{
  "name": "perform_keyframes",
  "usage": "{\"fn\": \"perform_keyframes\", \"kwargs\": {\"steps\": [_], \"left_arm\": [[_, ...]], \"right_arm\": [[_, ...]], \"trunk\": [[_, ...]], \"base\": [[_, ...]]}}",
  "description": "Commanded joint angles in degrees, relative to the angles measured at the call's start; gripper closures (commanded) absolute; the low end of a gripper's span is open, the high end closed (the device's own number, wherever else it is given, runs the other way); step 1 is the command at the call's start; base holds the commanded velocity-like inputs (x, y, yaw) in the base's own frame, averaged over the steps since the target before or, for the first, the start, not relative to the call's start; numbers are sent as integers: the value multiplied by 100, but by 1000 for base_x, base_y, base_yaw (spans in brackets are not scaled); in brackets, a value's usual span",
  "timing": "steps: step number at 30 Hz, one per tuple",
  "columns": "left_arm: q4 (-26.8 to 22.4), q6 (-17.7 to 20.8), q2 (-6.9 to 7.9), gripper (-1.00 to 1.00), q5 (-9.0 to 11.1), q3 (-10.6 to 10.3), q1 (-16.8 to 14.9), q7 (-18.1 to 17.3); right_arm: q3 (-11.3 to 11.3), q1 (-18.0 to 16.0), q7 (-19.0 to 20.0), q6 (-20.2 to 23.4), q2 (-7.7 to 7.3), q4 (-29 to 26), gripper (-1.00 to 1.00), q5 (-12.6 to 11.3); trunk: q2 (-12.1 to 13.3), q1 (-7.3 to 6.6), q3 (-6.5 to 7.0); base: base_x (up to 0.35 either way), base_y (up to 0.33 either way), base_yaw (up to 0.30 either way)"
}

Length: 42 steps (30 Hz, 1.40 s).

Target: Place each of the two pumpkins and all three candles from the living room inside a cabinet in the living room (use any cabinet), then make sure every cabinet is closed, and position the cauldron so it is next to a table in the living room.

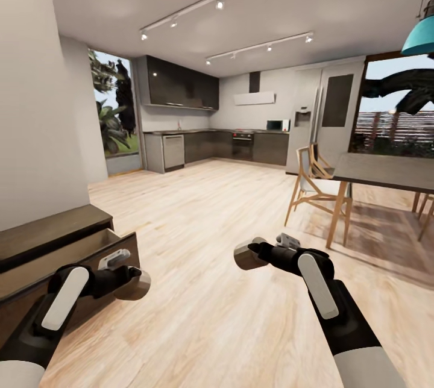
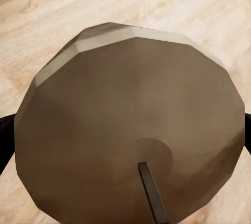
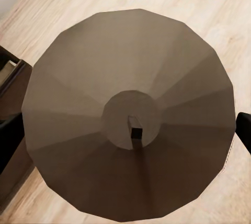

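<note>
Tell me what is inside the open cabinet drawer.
The open drawer of the cabinet shows a pale inner wall. Its floor is hidden by the front panel and the left gripper holding a candle.

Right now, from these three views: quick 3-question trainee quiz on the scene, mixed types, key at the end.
1. True or false: each gripper is shut on a candle.
2. The cabinet drawer by the left gripper is: A open, B closed.
3. What furniture stands on the robot's right?

Key: 1 true: left candle, right candle in the right gripper. 2 A. 3 dining table with chairs.
</note>
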Motion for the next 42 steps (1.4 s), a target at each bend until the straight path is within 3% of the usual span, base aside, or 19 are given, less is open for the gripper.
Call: {"fn": "perform_keyframes", "kwargs": {"steps": [1,42], "left_arm": [[-5,20,1,100,45,1,-3,51],[-5,20,1,100,48,3,-3,51]], "right_arm": [[3,-4,-68,11,0,-6,100,-65],[6,-4,-68,11,0,187,100,-65]], "trunk": [[-3,-1,-15],[-3,-1,-353]], "base": [[0,0,149],[0,0,148]]}}
